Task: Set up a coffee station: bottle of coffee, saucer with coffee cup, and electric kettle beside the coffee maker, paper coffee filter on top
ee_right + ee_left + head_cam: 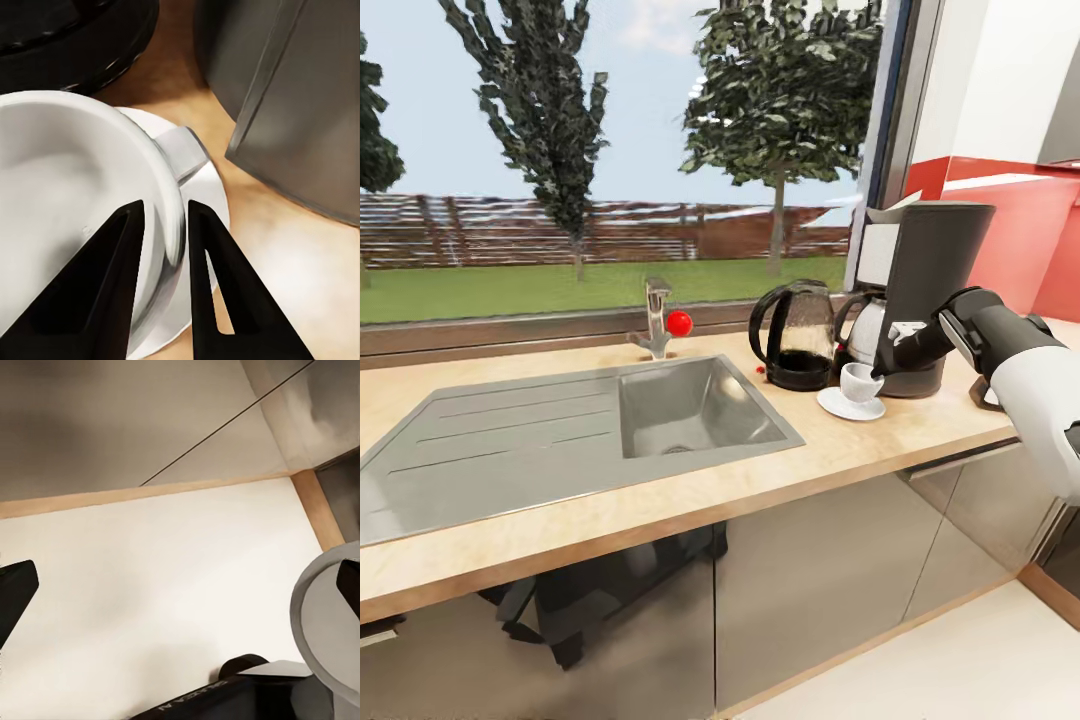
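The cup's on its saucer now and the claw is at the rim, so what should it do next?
Probably open and lift away: the right claw straddles the cup's rim, and the cup already sits on the saucer beside the coffee maker.

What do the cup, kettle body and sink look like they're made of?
Coffee cup: glossy white, ceramic-looking, with soft highlights on its rim; the right gripper straddles that rim.
Electric kettle: smoky clear body, glass or plastic, see-through with reflections; black base and handle.
Sink: matte grey, brushed-metal look, ribbed drainboard.
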Available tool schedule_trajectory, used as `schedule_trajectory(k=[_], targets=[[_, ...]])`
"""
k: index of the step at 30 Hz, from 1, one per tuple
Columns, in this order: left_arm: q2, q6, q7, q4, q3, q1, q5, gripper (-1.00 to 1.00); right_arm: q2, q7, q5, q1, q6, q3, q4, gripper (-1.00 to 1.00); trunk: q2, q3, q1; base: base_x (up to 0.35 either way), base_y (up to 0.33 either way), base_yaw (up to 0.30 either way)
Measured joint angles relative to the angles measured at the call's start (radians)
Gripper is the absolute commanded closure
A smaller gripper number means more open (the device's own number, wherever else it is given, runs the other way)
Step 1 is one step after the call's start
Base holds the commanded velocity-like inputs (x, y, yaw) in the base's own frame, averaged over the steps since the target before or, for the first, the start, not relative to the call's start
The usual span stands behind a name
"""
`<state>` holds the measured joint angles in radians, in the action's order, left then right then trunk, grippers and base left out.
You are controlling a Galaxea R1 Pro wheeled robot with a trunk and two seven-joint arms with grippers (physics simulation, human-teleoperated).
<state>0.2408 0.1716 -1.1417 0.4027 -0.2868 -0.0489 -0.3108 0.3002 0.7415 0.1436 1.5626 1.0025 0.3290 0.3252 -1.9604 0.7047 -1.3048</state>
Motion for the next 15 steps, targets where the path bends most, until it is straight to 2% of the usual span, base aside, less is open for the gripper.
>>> schedule_trajectory(k=[15], targets=[[0.0, 0.0, -0.003, 0.0, -0.001, 0.0, 0.0, -1.0, 0.0, 0.0, -0.001, 0.0, 0.0, 0.0, 0.0, 1.0, -0.021, 0.009, -0.012, 0.0, 0.0, 0.0]])
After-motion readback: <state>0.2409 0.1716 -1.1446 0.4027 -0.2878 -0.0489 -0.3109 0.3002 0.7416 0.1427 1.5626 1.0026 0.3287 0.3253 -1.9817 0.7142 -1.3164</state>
